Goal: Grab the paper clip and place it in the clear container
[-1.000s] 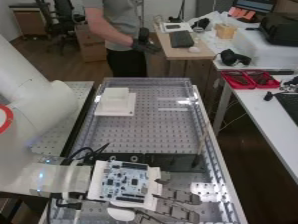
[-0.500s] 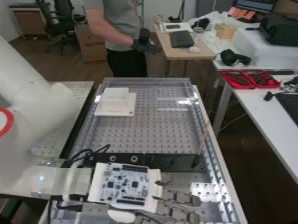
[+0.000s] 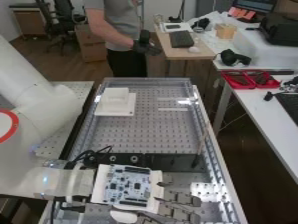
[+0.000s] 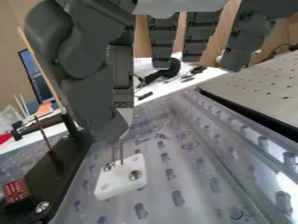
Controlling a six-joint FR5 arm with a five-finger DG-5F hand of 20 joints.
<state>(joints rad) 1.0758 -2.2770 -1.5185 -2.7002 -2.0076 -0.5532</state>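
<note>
Wooden floor seen behind; perforated tabletop bordered by clear walls. One hand held over its near end; grip cannot be told. One stepped white block and two red trays noted. Apparent paper clip, one, stood upright lengthwise on one small white block, just below the hand.

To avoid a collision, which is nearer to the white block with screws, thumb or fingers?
The thumb: its tip appears close to the white block, while the fingers hang farther off.
</note>
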